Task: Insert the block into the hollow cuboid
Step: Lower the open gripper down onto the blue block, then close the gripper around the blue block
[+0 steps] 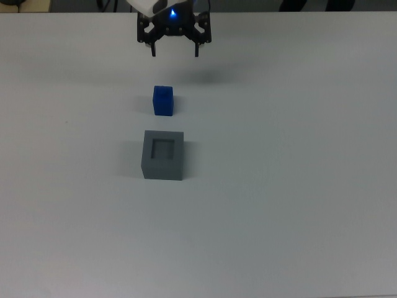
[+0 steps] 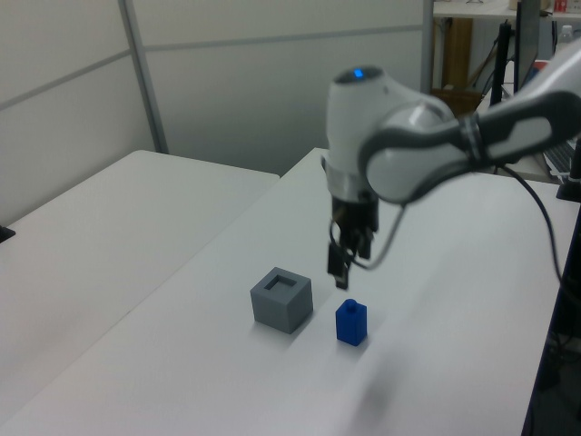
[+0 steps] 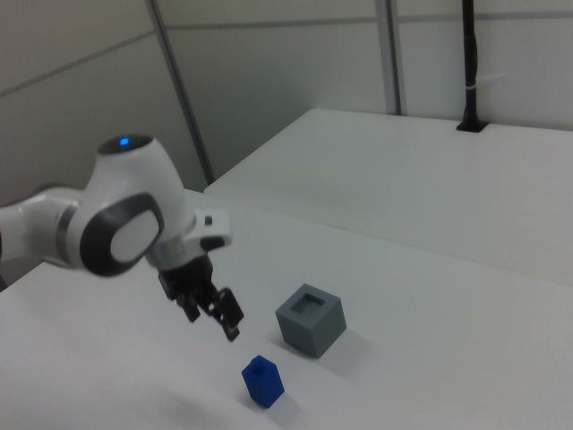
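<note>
Grey box (image 1: 164, 154): stands on the white table (image 1: 298, 186), its square recess holding nothing
Blue block (image 1: 163, 100): on the table just beside the box, apart from it, above it in the top view
Hand (image 1: 175, 51): fingers apart, empty, hanging over the table near the block, touching neither thing

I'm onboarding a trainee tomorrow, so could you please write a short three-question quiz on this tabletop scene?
1. True or false: the block already sits in the hollow cuboid's recess.
2. In the top view, which lies nearer the gripper: A) the block, B) the hollow cuboid?
3. Fill in: the gripper's fingers are ____ and hold nothing.

Key: 1 false, it stands on the table beside the cuboid; 2 A; 3 open.
</note>
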